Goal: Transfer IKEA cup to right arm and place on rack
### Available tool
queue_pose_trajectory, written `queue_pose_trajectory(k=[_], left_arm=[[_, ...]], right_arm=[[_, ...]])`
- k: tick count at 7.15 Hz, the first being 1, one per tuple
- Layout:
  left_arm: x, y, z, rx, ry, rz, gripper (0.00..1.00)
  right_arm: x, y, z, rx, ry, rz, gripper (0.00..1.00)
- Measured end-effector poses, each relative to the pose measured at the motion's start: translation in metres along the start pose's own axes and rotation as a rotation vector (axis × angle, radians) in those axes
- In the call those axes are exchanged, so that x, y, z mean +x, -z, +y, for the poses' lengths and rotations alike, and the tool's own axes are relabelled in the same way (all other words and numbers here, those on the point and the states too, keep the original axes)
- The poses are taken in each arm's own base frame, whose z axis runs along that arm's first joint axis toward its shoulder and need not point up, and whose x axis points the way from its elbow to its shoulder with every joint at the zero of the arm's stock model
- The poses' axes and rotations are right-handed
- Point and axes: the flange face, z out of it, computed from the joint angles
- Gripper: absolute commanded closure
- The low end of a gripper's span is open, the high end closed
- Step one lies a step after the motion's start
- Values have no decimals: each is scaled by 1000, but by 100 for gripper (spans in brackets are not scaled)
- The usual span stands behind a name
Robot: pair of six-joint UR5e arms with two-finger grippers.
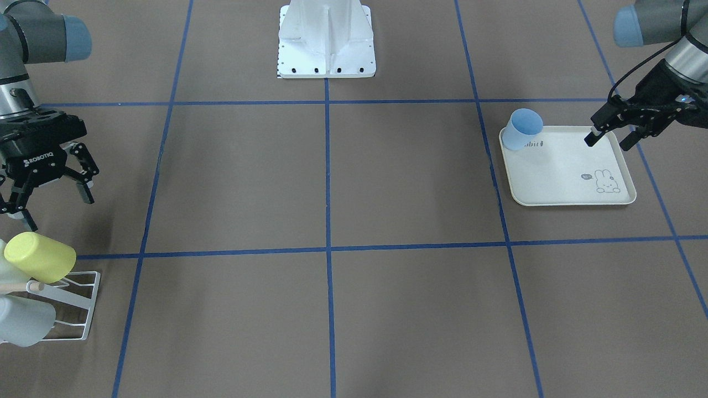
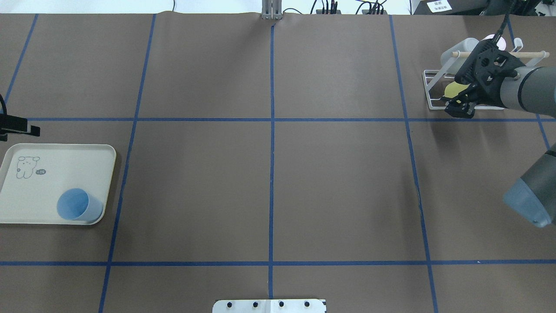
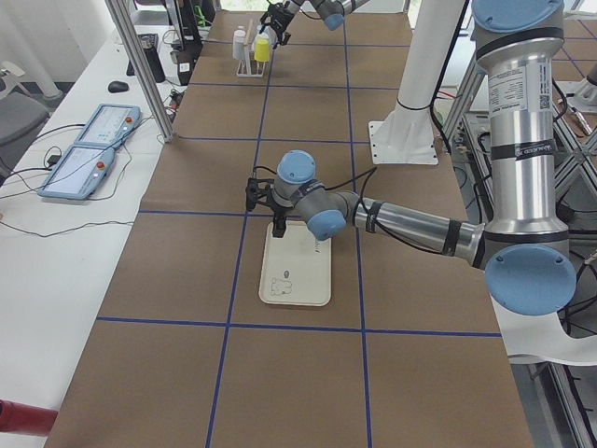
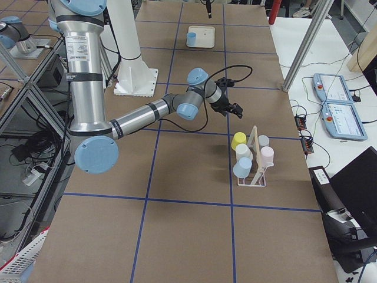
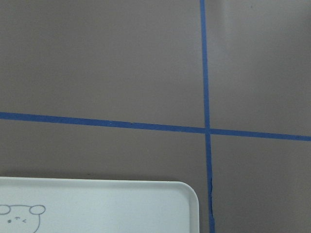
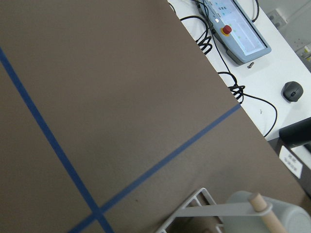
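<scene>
While blue cup [image 1: 524, 128] stood on rabbit tray [image 1: 558, 171], left gripper [image 1: 608, 142] hovered nearby, jaws apart, empty, presumably poised to pick. Right gripper [image 1: 52, 207], open and empty, hung by rack [image 1: 83, 309], likely for handover.

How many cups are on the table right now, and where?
6. One blue cup on the tray; five on the rack: yellow cup, white cup, second blue cup, grey cup, pink cup. Others could be hidden.
</scene>
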Motion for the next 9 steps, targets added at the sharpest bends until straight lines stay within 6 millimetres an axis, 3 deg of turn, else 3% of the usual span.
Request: queue_pose_trajectory(k=[2,4,7,9], left_arm=[[12,-29,30,-83,-23,4,0],[22,-47,52,-141,-31,3,2],[21,-62,73,-173,-51,-23,37],[22,-69,83,-195,-65,-24,44]], right_arm=[[-28,-3,-33,-49,-155,-104,0],[-49,9,-74,-139,-182,-134,0],[-56,14,-88,-166,-184,-138,0],[-57,14,-89,-168,-182,-136,0]])
